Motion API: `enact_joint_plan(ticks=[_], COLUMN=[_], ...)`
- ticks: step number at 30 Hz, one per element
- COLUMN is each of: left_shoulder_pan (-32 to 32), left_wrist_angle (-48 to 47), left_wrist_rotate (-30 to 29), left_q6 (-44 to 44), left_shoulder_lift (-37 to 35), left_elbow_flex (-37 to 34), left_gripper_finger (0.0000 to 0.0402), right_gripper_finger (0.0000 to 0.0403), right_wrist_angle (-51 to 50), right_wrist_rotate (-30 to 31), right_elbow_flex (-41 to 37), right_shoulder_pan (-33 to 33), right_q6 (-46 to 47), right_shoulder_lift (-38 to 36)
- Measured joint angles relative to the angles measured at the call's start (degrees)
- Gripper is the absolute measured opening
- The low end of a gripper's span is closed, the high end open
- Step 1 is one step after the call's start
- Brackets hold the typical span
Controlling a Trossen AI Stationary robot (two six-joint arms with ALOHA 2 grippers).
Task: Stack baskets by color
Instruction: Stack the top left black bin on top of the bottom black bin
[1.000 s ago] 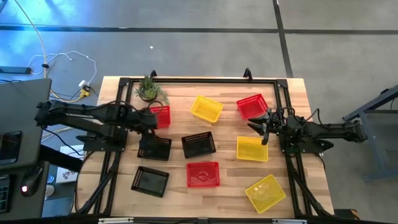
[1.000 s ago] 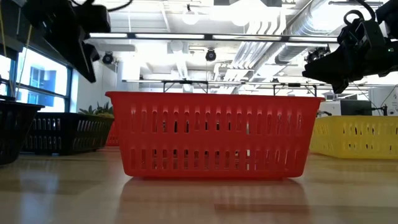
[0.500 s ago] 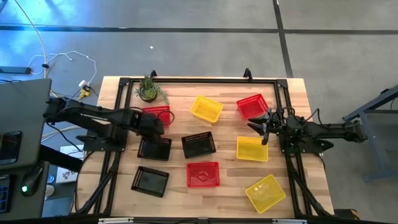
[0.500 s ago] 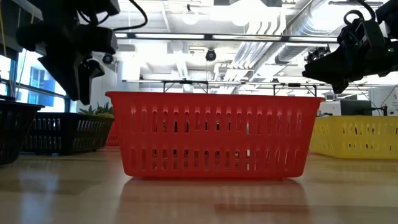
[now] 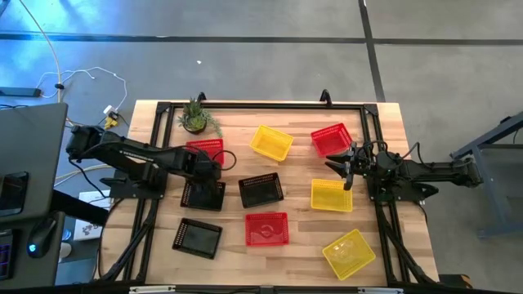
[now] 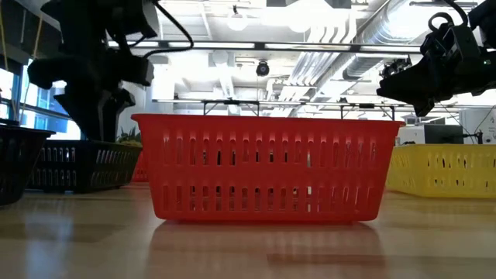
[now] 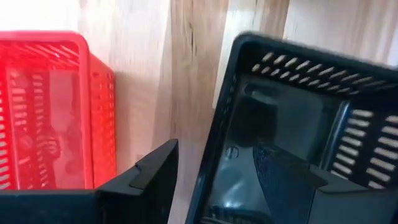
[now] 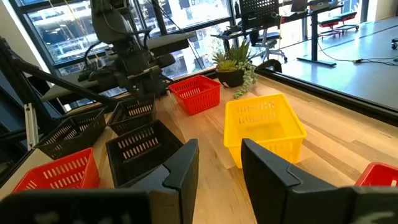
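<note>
Nine mesh baskets stand on the wooden table. My left gripper (image 5: 211, 173) hangs open, pointing down, over the far edge of a black basket (image 5: 203, 196). In its wrist view one finger (image 7: 152, 180) is outside the basket's wall (image 7: 214, 134) and the other (image 7: 286, 180) is inside the basket. A red basket (image 7: 56, 112) stands just beyond that wall. Other black baskets (image 5: 261, 189) (image 5: 197, 237), red baskets (image 5: 331, 139) (image 5: 267, 228) and yellow baskets (image 5: 271, 142) (image 5: 331, 195) (image 5: 349, 252) stand apart. My right gripper (image 5: 341, 170) waits open and level at the right.
A small potted plant (image 5: 194, 117) stands at the far left corner. A black frame (image 5: 261, 106) runs round the table's edges. In the low view a red basket (image 6: 267, 167) fills the middle. Bare wood shows between the baskets.
My left gripper has come down and gone a little toward the table's right and near edges, from over the red basket to the black basket's far wall. It has tipped to point more steeply down and has stayed open.
</note>
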Motion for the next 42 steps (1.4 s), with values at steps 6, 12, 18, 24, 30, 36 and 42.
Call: enact_joint_plan(ticks=[6,12,18,24,30,36,42], left_shoulder_pan=[0.0,0.15,0.15,0.15,0.14,0.13,0.07], left_wrist_angle=[0.22,0.03,0.0,0.02,-0.98,-8.33,-16.22], left_wrist_rotate=[0.0,0.04,0.94,1.03,0.69,0.0,-0.05], left_q6=[0.0,0.92,1.45,0.98,0.48,1.07,2.53], left_shoulder_lift=[2.95,6.0,6.6,6.21,5.61,3.65,1.85], left_elbow_flex=[-0.01,-0.01,-0.01,-0.01,0.21,4.81,11.31], left_gripper_finger=[0.0183,0.0142,0.0069,0.0006,0.0002,0.0001,0.0], right_gripper_finger=[0.011,0.011,0.011,0.011,0.011,0.011,0.011], right_wrist_angle=[0.01,0.01,0.0,0.01,0.0,0.01,0.0], right_wrist_rotate=[0.0,0.0,0.0,0.0,0.0,0.0,0.0], right_elbow_flex=[0.0,0.0,0.0,0.0,0.0,0.0,0.0], right_shoulder_pan=[-0.01,-0.01,0.0,0.0,0.01,0.0,0.0], right_q6=[0.01,0.01,0.01,0.01,0.01,0.01,0.01], right_shoulder_lift=[0.01,0.0,0.01,0.01,-0.01,0.03,-0.12])
